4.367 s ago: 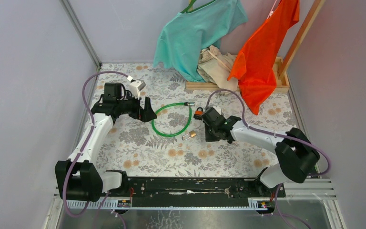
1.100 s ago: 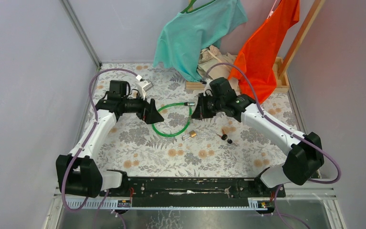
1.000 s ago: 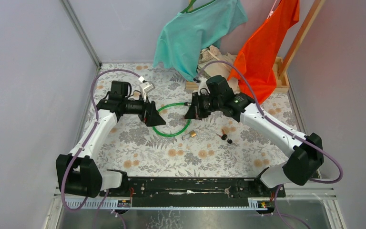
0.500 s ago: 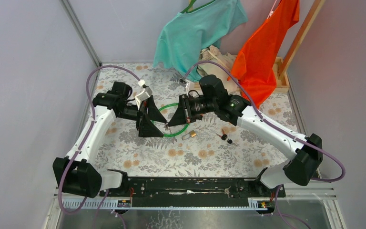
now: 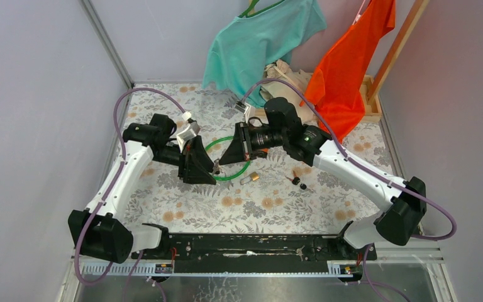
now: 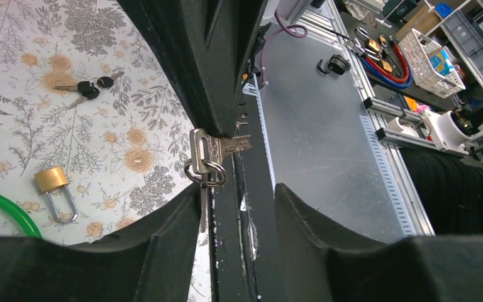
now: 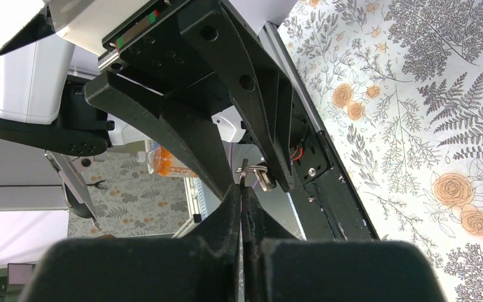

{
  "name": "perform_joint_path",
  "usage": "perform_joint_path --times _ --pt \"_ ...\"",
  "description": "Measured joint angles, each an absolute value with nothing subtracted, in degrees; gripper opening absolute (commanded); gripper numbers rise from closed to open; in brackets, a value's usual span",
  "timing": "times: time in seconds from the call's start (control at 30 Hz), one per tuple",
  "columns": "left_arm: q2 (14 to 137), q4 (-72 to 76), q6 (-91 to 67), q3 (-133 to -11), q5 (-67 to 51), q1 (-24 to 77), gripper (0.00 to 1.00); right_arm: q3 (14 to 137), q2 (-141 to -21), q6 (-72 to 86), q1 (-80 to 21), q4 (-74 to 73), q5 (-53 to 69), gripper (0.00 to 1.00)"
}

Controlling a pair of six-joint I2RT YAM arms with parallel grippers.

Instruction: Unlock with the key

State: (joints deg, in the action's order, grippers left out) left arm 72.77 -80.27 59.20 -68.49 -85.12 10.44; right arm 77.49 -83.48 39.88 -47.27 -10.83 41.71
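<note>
Two tiny silver keys with black plastic heads lie slantwise on the flowery desk, nearer the right arm; the right tool pinches bare silver keys, and the left tool is half open, closing

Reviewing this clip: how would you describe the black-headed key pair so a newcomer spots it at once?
On the floral table, find the green cable loop at the centre. Right of it lies a brass padlock, and farther right the black-headed key pair, lying loose. Their black plastic heads set them apart from the all-silver keys pinched in the right gripper.
</note>
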Motion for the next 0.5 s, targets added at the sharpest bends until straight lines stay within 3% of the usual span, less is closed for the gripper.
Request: perform_joint_path --times 0.23,0.5 --pt "72.2 -81.5 60.8 -68.5 -84.9 10.5 0.33 77.5 -82.3 40.0 -47.3 -10.9 41.7 0.00" --pt "71.5 -82.0 61.1 -68.9 -84.4 10.5 0.03 77.5 -81.2 40.0 -47.3 -10.9 41.7 0.00"
